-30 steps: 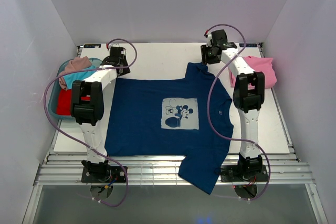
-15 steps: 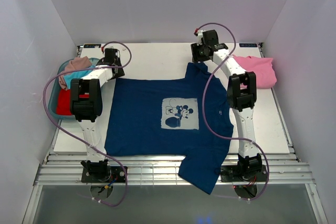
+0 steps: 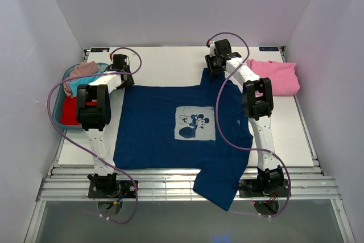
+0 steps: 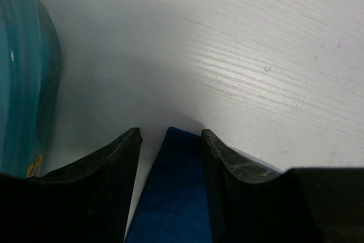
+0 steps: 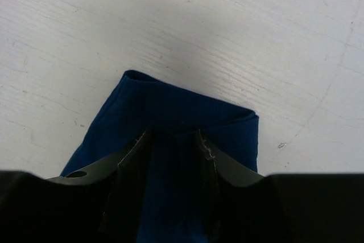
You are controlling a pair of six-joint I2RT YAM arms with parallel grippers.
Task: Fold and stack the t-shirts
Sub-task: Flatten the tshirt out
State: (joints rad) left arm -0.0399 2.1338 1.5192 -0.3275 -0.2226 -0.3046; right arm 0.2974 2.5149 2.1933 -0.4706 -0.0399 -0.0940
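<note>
White walls stand round a white tabletop. The navy tee lies flat in the middle of it, with its mouse print facing up. One sleeve hangs over the near edge.

A second ago the right arm was a little farther to the right. Now it has swung left, and the right fingers sit at the far sleeve of the navy tee. In the right wrist view that sleeve lies bunched between the two fingers, but one cannot tell if they are pinching it yet. The left fingers have crept a little toward the front and are at the far left corner of the same tee. They stand apart, one on each side of the corner. A strip of bare tabletop shows beside one of them, so they are not squeezing it.

This likely means both arms are getting ready to take the far edge for the first fold. No fold is made yet.

Counting: two arms, five tees, one bin. One tee is navy and one is pink, at the far right. Three sit in the blue-green bin on the left: a red tee, a teal tee and a dusty-pink tee.
</note>
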